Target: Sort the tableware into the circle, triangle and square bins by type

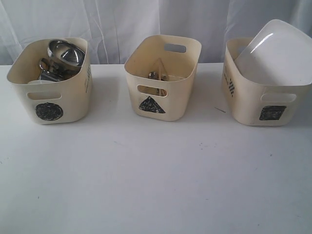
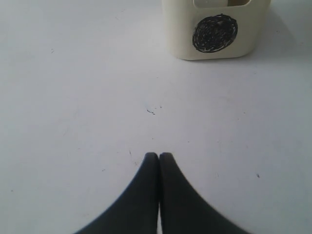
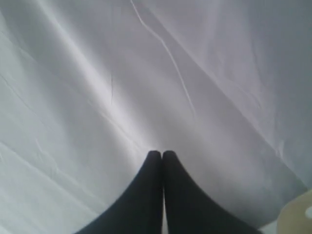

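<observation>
Three cream bins stand in a row on the white table. The circle bin (image 1: 51,83) at the left holds a steel bowl (image 1: 67,52) and shiny steel mugs (image 1: 48,72). In the middle, the triangle bin (image 1: 163,78) holds cutlery (image 1: 155,75), only partly visible. A large white square plate (image 1: 278,51) leans out of the square bin (image 1: 263,100) at the right. My left gripper (image 2: 159,155) is shut and empty above the bare table, short of the circle bin (image 2: 217,29). Facing the white curtain, my right gripper (image 3: 162,153) is shut and empty. Neither gripper shows in the exterior view.
A white curtain (image 1: 156,19) hangs behind the table. The white tabletop (image 1: 156,180) spreads in front of the bins. A cream bin corner (image 3: 297,214) shows at the edge of the right wrist view.
</observation>
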Motion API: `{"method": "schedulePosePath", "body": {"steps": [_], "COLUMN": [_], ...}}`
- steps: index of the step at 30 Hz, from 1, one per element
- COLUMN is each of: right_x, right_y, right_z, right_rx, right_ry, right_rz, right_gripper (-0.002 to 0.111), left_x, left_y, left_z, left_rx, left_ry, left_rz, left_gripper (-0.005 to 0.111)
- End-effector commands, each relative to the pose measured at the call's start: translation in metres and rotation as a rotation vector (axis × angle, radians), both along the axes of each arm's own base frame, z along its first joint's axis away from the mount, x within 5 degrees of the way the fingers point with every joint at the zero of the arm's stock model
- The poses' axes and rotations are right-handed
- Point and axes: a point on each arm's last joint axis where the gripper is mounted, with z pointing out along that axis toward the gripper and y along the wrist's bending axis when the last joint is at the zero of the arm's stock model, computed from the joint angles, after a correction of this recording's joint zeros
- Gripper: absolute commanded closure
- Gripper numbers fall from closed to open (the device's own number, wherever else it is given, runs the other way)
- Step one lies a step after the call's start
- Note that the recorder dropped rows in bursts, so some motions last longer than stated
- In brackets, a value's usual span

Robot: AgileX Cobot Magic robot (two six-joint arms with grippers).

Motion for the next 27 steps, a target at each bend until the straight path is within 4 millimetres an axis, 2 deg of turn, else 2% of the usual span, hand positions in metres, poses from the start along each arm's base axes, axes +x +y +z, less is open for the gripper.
{"method": "schedulePosePath", "body": {"steps": [1, 3, 5, 9, 12, 14, 18, 21, 23, 27], "right_x": [-0.071, -0.098, -0.115, -0.141, -0.154, -0.159, -0.175, -0.19, -0.197, -0.206], "right_y": [0.037, 0.055, 0.068, 0.087, 0.096, 0.095, 0.083, 0.084, 0.085, 0.081], "right_z": [0.024, 0.027, 0.026, 0.018, 0.003, -0.007, -0.012, -0.016, -0.018, -0.012], "right_rx": [-0.276, -0.542, -0.699, -0.788, -0.988, -1.072, -1.015, -0.884, -0.903, -0.934], "right_ry": [-0.094, -0.153, -0.196, -0.236, -0.209, -0.171, -0.136, -0.115, -0.1, -0.14], "right_rz": [-0.178, -0.098, 0.014, 0.246, 0.39, 0.408, 0.275, 0.315, 0.356, 0.293], "right_gripper": [0.108, 0.108, 0.108, 0.108, 0.108, 0.108, 0.108, 0.108, 0.108, 0.108], "left_x": [0.0, 0.0, 0.0, 0.0, 0.0, 0.0, 0.0, 0.0, 0.0, 0.0], "left_y": [0.0, 0.0, 0.0, 0.0, 0.0, 0.0, 0.0, 0.0, 0.0, 0.0], "left_z": [-0.001, -0.001, -0.001, -0.001, -0.001, -0.001, -0.001, -0.001, -0.001, -0.001], "left_rx": [-0.008, -0.008, -0.008, -0.008, -0.008, -0.008, -0.008, -0.008, -0.008, -0.008], "left_ry": [-0.004, -0.004, -0.004, -0.004, -0.004, -0.004, -0.004, -0.004, -0.004, -0.004], "left_rz": [0.001, 0.001, 0.001, 0.001, 0.001, 0.001, 0.001, 0.001, 0.001, 0.001], "left_gripper": [0.106, 0.106, 0.106, 0.106, 0.106, 0.106, 0.106, 0.106, 0.106, 0.106]}}
